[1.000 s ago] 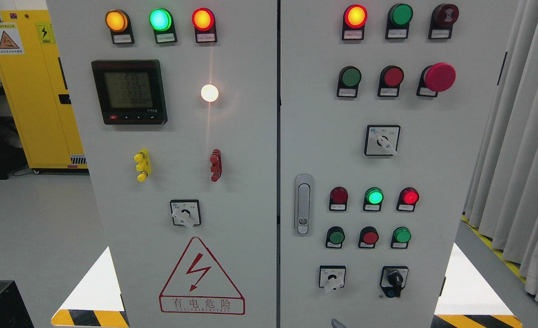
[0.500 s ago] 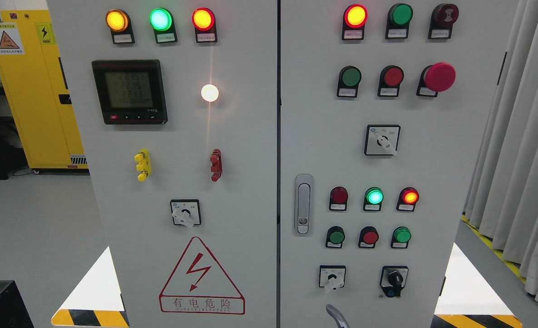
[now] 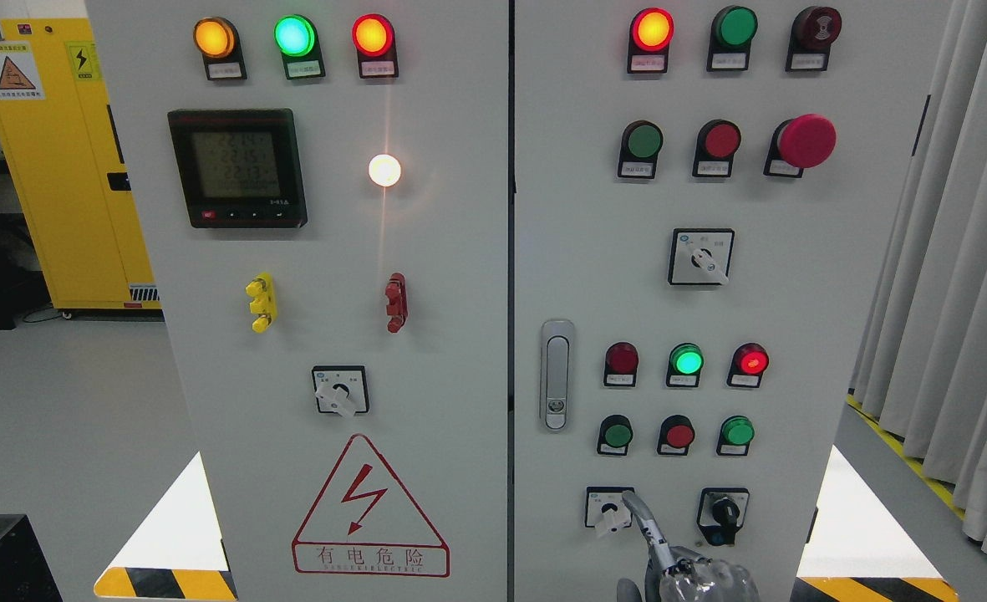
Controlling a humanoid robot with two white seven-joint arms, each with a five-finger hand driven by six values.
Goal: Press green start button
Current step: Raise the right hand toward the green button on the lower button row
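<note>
A grey control cabinet fills the head view. On its right door (image 3: 794, 334), a lower row holds a green push button (image 3: 618, 435), a red one (image 3: 679, 435) and a second green one (image 3: 737, 431). A higher row has another green button (image 3: 643, 140). My right hand (image 3: 689, 577) comes up from the bottom edge. Its index finger (image 3: 637, 512) is stretched out and the other fingers are curled. The fingertip lies over the lower-left rotary switch (image 3: 608, 508), below the left green button and apart from it. The left arm is out of view.
Lamps sit above the button row: unlit dark red (image 3: 622, 359), lit green (image 3: 686, 361), lit red (image 3: 750, 360). A black knob switch (image 3: 723, 514) is right of the finger. A red mushroom stop (image 3: 806, 140), a door handle (image 3: 555, 374) and curtains (image 3: 953, 293) also show.
My right hand has risen from the bottom edge. Only a fingertip showed before; now the knuckles show and the index finger reaches the lower-left rotary switch.
</note>
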